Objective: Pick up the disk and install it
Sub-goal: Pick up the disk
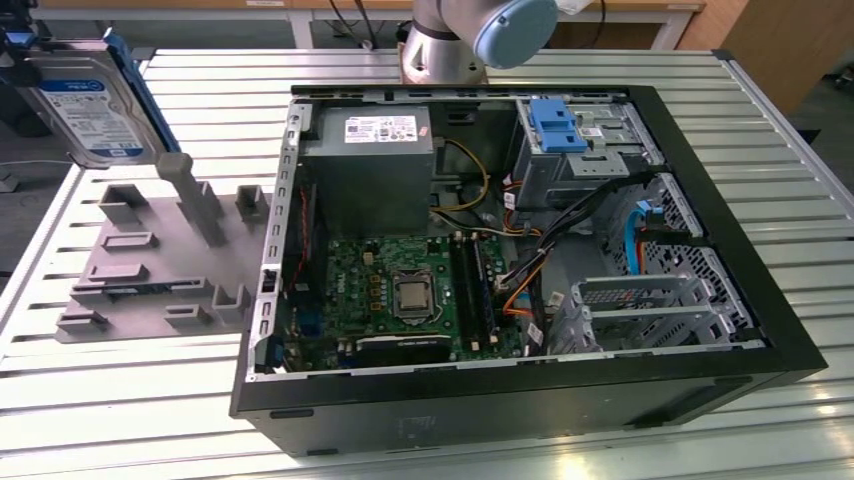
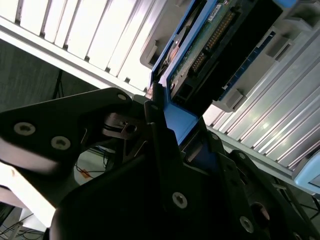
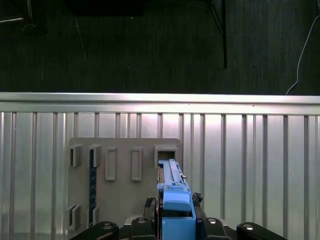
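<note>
The disk (image 1: 88,104) is a silver hard drive with a white-and-blue label and blue side rails. It hangs tilted in the air at the exterior view's far left, above the grey holder plate (image 1: 154,255). In the first wrist view my gripper (image 3: 177,222) is shut on the disk's blue rail (image 3: 172,192), with the plate (image 3: 122,190) beneath it. The second wrist view shows the disk's green circuit-board underside (image 2: 210,40) and my black fingers (image 2: 152,125) clamped on the blue rail end (image 2: 177,120).
An open computer case (image 1: 747,330) lies on the slatted metal table (image 1: 120,400). Inside it are a grey power supply (image 1: 367,150), a motherboard (image 1: 400,290), a blue latch (image 1: 554,125) and metal drive cages (image 1: 641,305). The arm's base (image 1: 447,45) stands behind the case.
</note>
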{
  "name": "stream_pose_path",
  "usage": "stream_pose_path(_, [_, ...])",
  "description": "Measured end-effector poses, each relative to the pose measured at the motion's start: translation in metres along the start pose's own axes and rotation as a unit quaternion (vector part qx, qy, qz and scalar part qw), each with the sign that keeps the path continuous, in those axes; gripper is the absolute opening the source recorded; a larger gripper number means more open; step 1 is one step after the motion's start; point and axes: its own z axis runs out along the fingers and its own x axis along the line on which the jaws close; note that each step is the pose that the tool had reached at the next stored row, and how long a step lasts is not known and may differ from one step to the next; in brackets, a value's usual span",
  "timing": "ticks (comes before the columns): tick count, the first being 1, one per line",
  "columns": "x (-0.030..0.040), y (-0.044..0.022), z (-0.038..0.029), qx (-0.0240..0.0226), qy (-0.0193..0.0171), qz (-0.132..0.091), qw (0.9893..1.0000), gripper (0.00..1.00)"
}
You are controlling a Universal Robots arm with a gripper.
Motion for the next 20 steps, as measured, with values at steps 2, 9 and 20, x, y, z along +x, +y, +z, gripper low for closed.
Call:
stream_pose_path(2, [0.0,0.0,-0.0021,0.0,0.0,0.0,1.0,0.36])
stream_pose_path(9, [-0.0001,0.0001,-0.0089,0.0,0.0,0.0,1.0,0.36])
stream_pose_path(20, [-0.0002,0.0001,-0.0204,0.0001,0.0,0.0,1.0,0.36])
